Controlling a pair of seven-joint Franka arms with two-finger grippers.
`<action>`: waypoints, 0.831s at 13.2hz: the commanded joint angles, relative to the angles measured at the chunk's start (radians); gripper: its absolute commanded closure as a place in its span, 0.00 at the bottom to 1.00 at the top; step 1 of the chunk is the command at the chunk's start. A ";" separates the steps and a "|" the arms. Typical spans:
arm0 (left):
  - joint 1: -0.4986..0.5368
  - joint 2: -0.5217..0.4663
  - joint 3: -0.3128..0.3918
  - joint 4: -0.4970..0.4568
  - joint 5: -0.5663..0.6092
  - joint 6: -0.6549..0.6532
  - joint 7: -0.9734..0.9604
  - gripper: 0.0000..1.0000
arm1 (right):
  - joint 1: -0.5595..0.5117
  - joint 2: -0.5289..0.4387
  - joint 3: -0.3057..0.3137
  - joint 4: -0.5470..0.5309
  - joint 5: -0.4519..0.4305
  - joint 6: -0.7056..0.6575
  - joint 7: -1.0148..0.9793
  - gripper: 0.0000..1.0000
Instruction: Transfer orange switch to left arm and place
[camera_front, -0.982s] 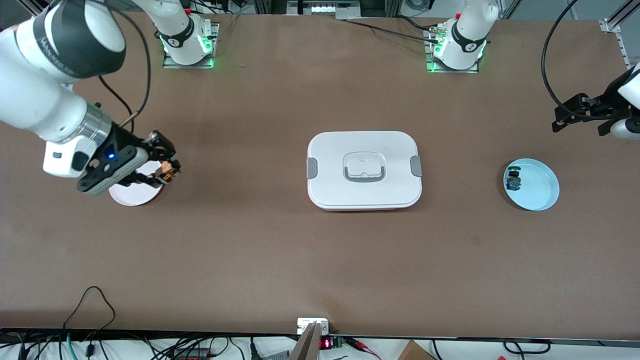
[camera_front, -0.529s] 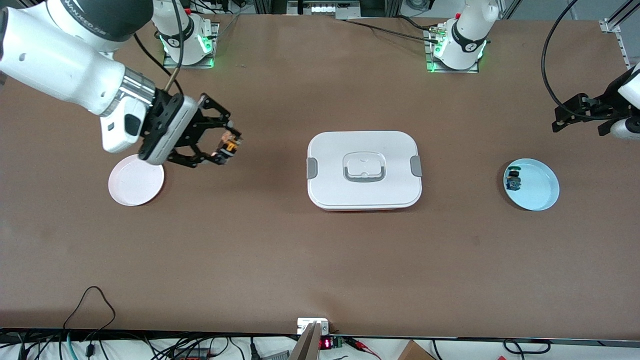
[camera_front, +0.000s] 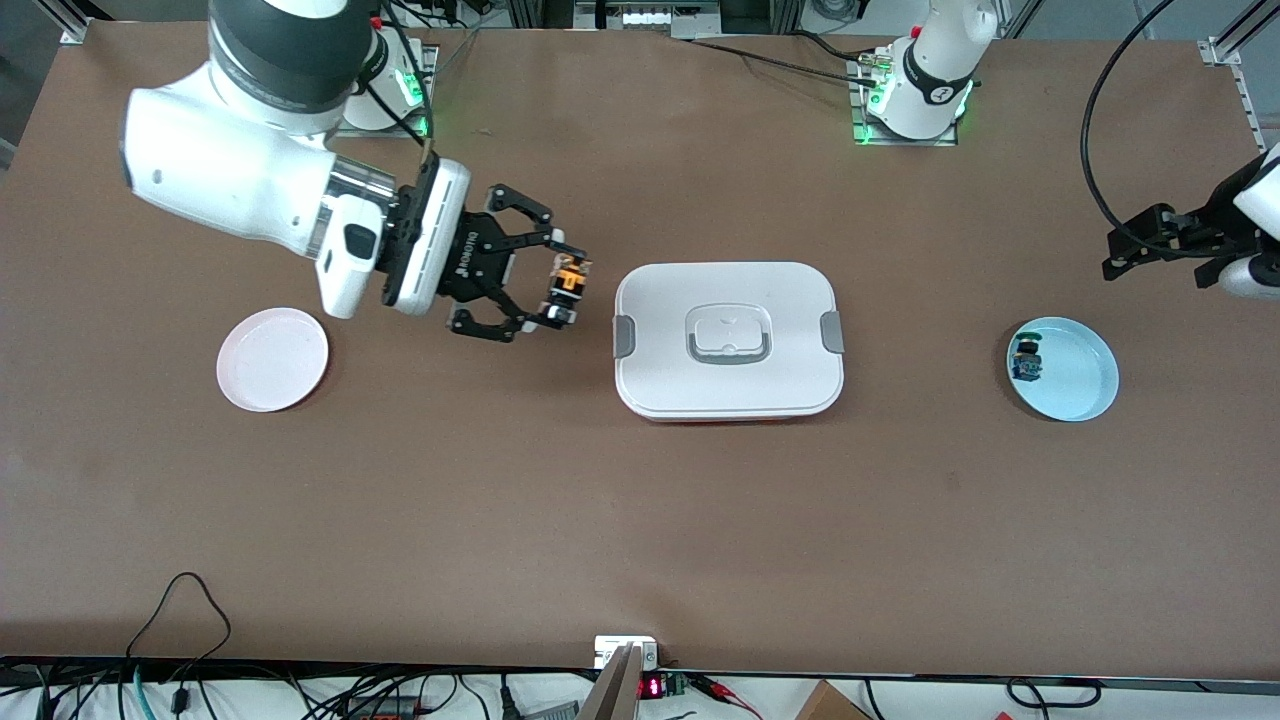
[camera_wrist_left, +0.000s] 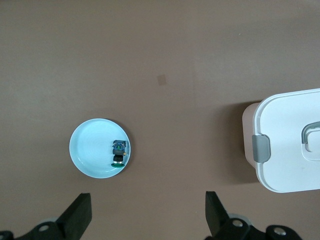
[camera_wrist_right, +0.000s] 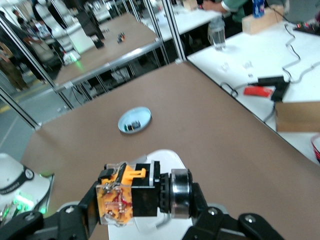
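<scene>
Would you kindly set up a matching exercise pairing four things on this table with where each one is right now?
Things:
1. orange switch
2. box
3. pink plate
4. blue switch

Places:
A. on the light blue plate
B. bare, toward the right arm's end
C. clamped in the right gripper
D. mid-table, lid on

Pairs: 1-C, 2-D, 3-B, 4-A
</scene>
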 joint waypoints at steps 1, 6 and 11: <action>0.001 0.013 -0.006 0.050 0.001 -0.038 -0.007 0.00 | 0.048 0.044 -0.005 0.036 0.191 0.036 -0.114 1.00; 0.006 0.002 -0.002 0.110 0.014 -0.106 -0.006 0.00 | 0.090 0.119 -0.003 0.085 0.412 -0.045 -0.298 1.00; 0.023 0.045 0.001 0.099 -0.022 -0.170 0.011 0.00 | 0.174 0.184 -0.006 0.148 0.521 -0.007 -0.442 1.00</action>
